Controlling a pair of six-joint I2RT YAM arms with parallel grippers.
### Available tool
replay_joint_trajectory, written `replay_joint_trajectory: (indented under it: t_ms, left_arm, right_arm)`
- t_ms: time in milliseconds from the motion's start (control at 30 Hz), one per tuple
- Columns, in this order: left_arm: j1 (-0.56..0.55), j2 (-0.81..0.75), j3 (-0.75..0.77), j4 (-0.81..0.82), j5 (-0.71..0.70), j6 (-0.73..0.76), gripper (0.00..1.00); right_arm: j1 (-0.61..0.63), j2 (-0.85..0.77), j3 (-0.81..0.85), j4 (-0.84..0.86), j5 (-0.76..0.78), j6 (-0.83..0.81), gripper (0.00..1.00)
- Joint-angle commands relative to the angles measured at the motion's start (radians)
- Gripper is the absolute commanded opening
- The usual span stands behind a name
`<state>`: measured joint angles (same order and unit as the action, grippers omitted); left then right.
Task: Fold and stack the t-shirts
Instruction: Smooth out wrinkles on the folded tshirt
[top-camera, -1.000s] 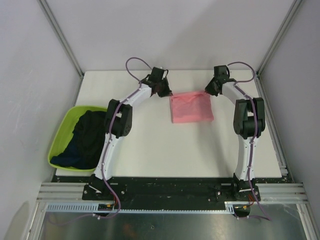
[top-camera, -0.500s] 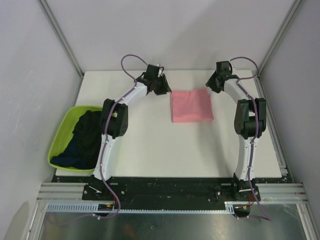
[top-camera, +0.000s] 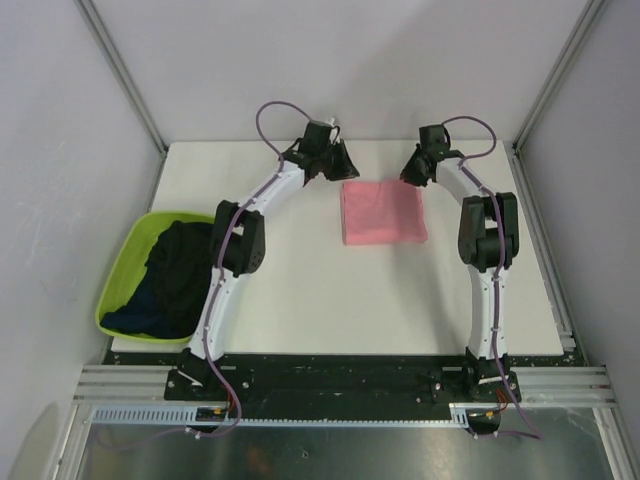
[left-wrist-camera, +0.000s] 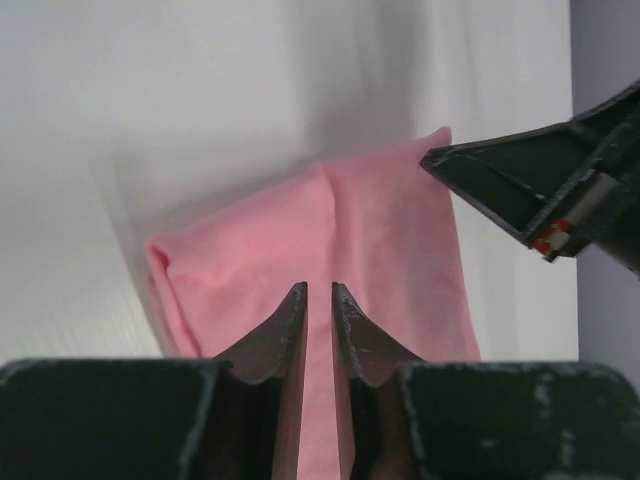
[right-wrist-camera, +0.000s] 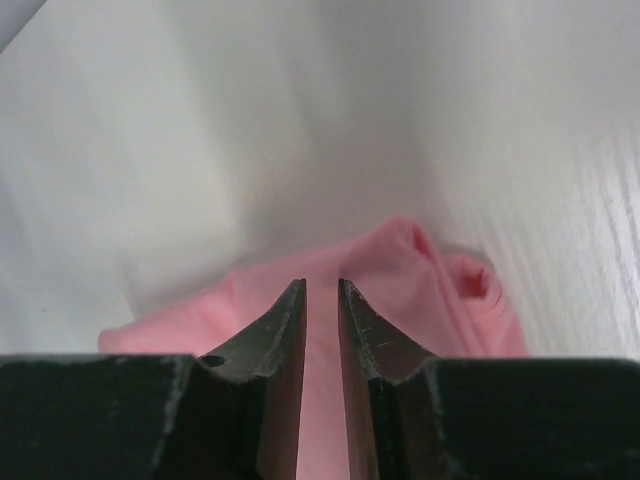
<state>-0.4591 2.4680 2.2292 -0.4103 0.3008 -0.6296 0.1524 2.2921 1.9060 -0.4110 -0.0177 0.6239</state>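
Start at your far left, at about 8 o'clock on the worktop (top-camera: 300, 290). The lime-green tub (top-camera: 112, 300) sits at the edge there. In it the dark t-shirts (top-camera: 175, 275) lie in a loose, crumpled heap, and none looks folded. You cannot tell from the heap how many there are.

Move right to the left hand (top-camera: 338, 162). It hangs just off the 11 o'clock corner of the pink t-shirt (top-camera: 382, 212), clear of the cloth. In its wrist view the fingers stand nearly together with a thin slot between them. Nothing is in that slot, and the pink cloth shows beyond the tips.

The pink t-shirt lies at about 1 o'clock from the middle of the worktop. It is flat, a compact rectangle with fairly straight edges. The right wrist view shows a small bunched curl at one corner, so the fold looks tidy but not perfect.

The right hand (top-camera: 413, 174) hangs off the shirt's 1 o'clock corner, mirroring the left. Its fingers are also almost together, with a narrow gap, and they pinch nothing.

By this layout you are early in the job. One shirt appears done and can serve as the base of the stack. Every dark shirt has yet to come out of the tub, be spread, folded and laid on the pink one. Your next reach probably goes left, toward 8 o'clock
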Motion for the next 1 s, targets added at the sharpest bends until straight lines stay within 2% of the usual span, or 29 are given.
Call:
replay_joint_trajectory:
  t_ms: [0,300,567,667,833,967]
  left_arm:
    - [0.007,0.094,0.109,0.021,0.054,-0.039,0.18]
    - [0.022,0.148,0.079,0.021,0.021,-0.075,0.09]
    - [0.041,0.142,0.043,0.021,-0.027,-0.099,0.08]
    - [0.044,0.144,0.057,0.021,-0.015,-0.096,0.09]
    - [0.047,0.139,0.093,0.021,0.006,-0.088,0.18]
    - [0.057,0.118,0.109,0.023,0.019,-0.085,0.26]
  right_arm:
    - [-0.032,0.076,0.107,-0.025,-0.042,0.000,0.23]
    - [-0.076,0.113,0.096,-0.032,-0.058,0.019,0.22]
    - [-0.099,0.107,0.105,-0.045,-0.070,0.008,0.23]
    - [-0.102,0.092,0.141,-0.093,-0.058,-0.008,0.24]
    - [-0.081,0.025,0.189,-0.184,0.000,-0.052,0.29]
    - [-0.069,-0.053,0.129,-0.208,-0.022,-0.053,0.33]
